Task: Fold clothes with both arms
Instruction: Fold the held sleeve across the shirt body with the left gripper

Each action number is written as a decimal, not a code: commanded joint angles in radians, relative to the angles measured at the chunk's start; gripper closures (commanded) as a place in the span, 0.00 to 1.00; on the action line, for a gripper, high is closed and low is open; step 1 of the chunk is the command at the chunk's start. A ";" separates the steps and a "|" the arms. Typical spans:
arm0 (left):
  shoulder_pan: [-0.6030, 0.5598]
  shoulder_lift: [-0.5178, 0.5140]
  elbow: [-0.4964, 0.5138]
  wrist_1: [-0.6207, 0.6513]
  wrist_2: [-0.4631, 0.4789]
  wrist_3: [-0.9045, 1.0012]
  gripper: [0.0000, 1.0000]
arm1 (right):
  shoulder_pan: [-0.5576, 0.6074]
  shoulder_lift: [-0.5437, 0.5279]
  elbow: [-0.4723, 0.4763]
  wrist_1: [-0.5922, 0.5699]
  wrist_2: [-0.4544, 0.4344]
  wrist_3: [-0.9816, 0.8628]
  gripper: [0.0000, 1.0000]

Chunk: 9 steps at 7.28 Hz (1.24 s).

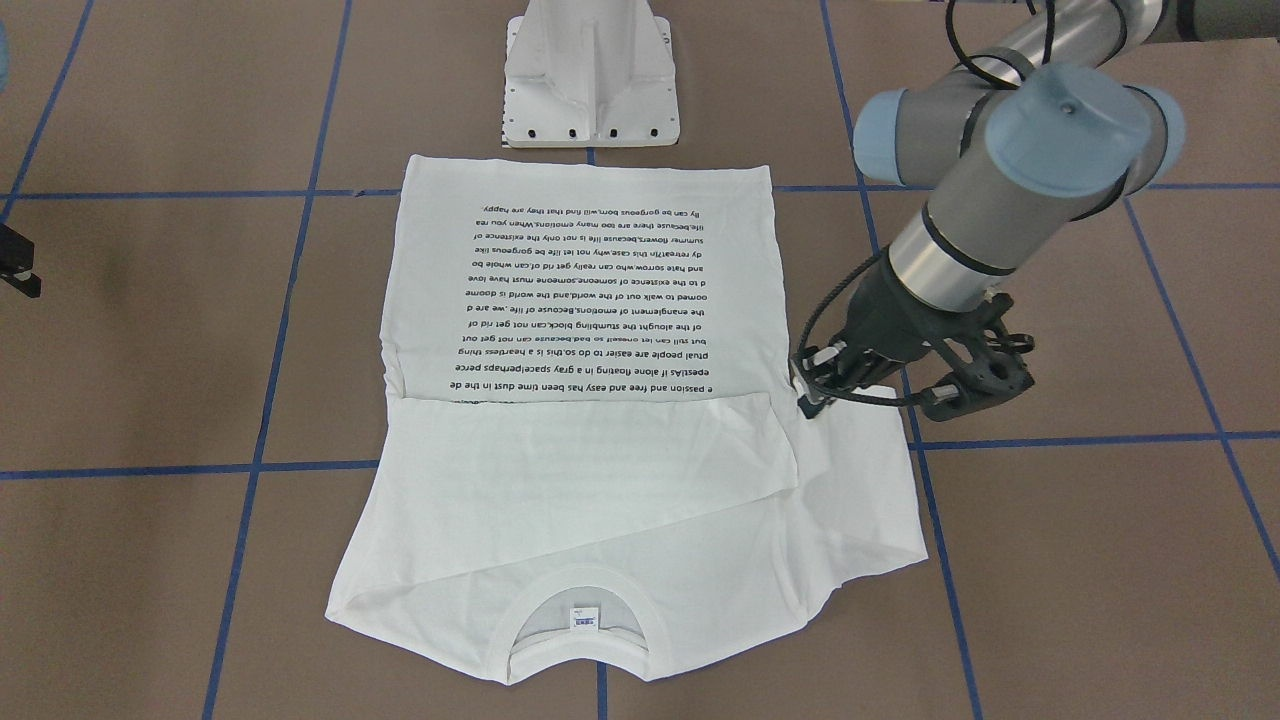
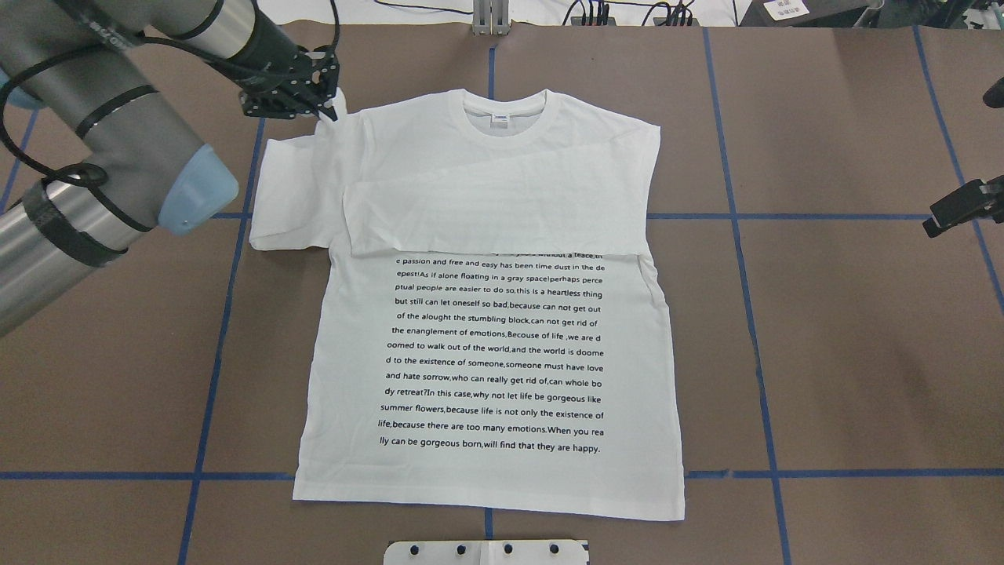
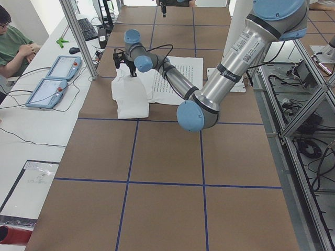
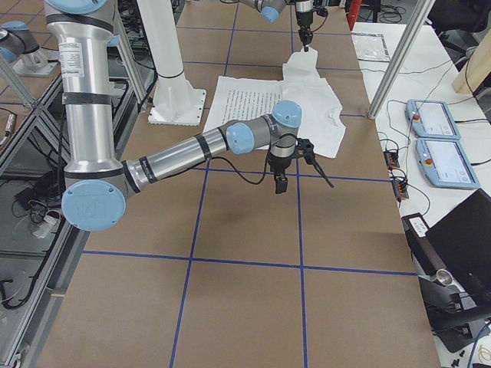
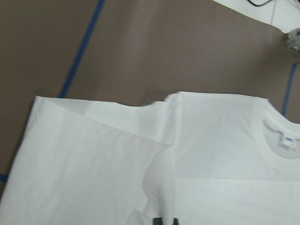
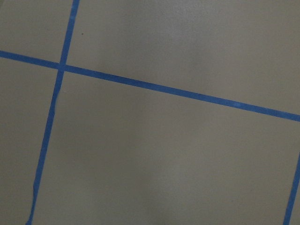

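1. Where the white pedestal (image 2: 486, 552) stands at the worktop's (image 2: 863, 353) robot-side edge, the brown surface is ruled into squares by blue tape (image 2: 823, 216).
2. The T-shirt (image 2: 494, 369) lies flat, print up, from that edge toward the far one, its folded sleeve (image 2: 494, 212) laid across the chest.
3. The right gripper (image 4: 301, 182) hangs over bare worktop toward the right end, jaws apart.
4. Farther, left of the collar (image 2: 506, 110), the left gripper (image 2: 329, 108) has its jaws clamped on the other sleeve (image 2: 290, 196), holding its cuff end raised.
5. Beyond the far edge a white desk (image 3: 21, 125) carries two pendants (image 3: 63, 67); a person (image 3: 13, 44) sits there.
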 commanded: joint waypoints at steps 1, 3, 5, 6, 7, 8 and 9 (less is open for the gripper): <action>0.055 -0.212 0.057 -0.008 -0.038 -0.226 1.00 | 0.002 -0.008 -0.017 0.017 0.005 0.002 0.00; 0.133 -0.320 0.102 -0.012 -0.035 -0.321 1.00 | 0.002 -0.010 -0.028 0.019 0.005 0.002 0.00; 0.192 -0.314 0.113 -0.044 -0.022 -0.361 1.00 | 0.002 -0.010 -0.028 0.019 0.003 0.004 0.00; 0.216 -0.308 0.160 -0.086 0.013 -0.362 1.00 | 0.002 -0.008 -0.033 0.020 0.002 0.004 0.00; 0.222 -0.305 0.240 -0.174 0.061 -0.364 1.00 | 0.002 -0.003 -0.037 0.020 0.002 0.005 0.00; 0.235 -0.305 0.297 -0.234 0.066 -0.362 1.00 | 0.002 -0.002 -0.043 0.020 0.002 0.005 0.00; 0.267 -0.306 0.300 -0.242 0.095 -0.362 1.00 | 0.000 0.003 -0.045 0.022 0.002 0.018 0.00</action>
